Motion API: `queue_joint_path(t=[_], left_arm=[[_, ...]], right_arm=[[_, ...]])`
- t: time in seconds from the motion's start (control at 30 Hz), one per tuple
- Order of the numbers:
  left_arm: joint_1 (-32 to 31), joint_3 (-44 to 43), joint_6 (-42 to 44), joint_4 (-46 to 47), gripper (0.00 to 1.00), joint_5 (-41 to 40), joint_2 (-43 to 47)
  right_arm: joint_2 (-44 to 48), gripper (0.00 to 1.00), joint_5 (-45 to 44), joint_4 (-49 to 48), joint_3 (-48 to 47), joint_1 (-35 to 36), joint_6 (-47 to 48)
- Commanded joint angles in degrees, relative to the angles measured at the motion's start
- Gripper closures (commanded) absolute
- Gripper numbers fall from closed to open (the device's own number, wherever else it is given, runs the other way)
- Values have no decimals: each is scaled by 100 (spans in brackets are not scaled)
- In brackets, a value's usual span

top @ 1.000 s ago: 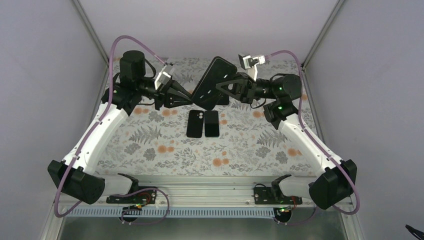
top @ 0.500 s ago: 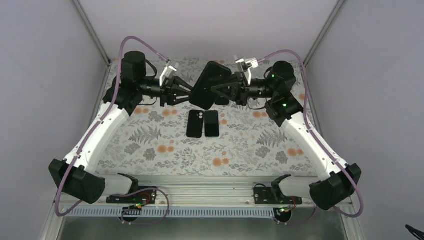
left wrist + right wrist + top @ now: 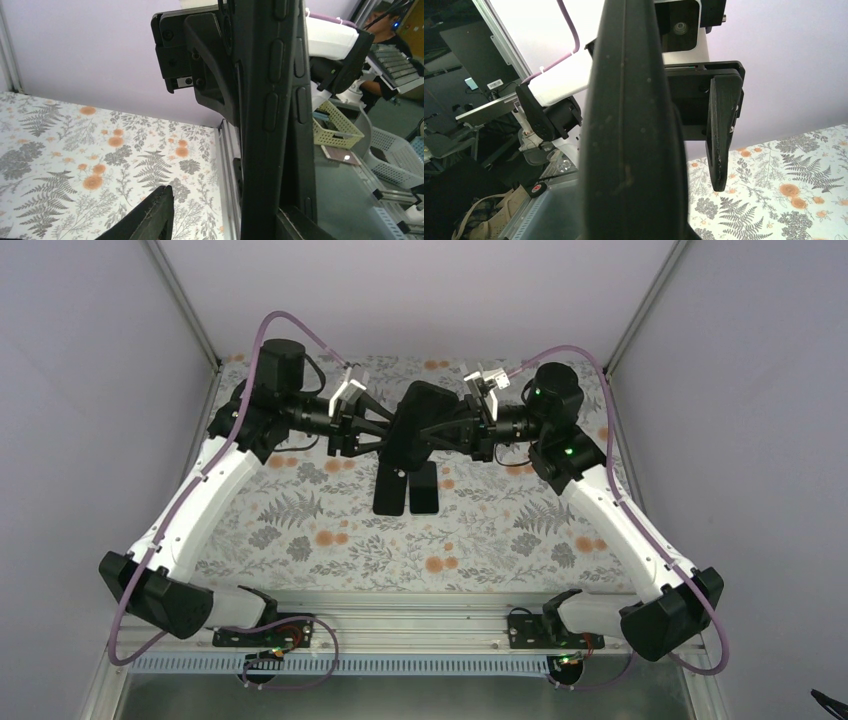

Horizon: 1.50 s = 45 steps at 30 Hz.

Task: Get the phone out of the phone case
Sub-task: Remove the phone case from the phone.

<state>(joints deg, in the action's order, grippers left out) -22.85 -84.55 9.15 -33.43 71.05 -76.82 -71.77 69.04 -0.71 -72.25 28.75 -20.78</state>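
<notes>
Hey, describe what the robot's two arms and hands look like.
Both the left arm and right arm have white links between bulky black joints. A mauve cable loops along each. The left hand and right hand are black with tapered triangular fingers, a white camera block behind each. Green lights glow on the right arm.

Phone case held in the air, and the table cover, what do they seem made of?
Phone case: probably matte black silicone or soft plastic, given moulded button bumps along its edge. Table cover: printed cloth or vinyl, flat fern-and-flower pattern; cannot tell which.
</notes>
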Motion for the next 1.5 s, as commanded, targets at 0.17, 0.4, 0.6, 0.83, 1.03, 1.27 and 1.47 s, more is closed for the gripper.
queue_joint_path(t=[0.17, 0.4, 0.6, 0.83, 1.03, 1.27, 1.47], left_arm=[[-436, -856, 972, -279, 48, -564, -354], [-599, -1162, 815, -312, 48, -605, -602], [-642, -901, 276, -73, 66, -469, -703], [-602, 56, -844, 1043, 85, -323, -375], [-234, 425, -1539, 1611, 95, -180, -283], [226, 1005, -2828, 2704, 98, 124, -260], [376, 1495, -3752, 3490, 98, 23, -156]], right_arm=[[-144, 97, 916, 917, 229, 567, 355], [-176, 97, 855, 982, 347, 666, 443], [-286, 97, 794, 1261, 124, 616, 706], [-655, 96, 1169, 2251, -616, 280, 1446], [-772, 86, 1155, 2179, -896, -7, 1310], [-888, 58, 930, 1801, -1126, -409, 817], [-922, 35, 627, 1513, -1223, -788, 503]])
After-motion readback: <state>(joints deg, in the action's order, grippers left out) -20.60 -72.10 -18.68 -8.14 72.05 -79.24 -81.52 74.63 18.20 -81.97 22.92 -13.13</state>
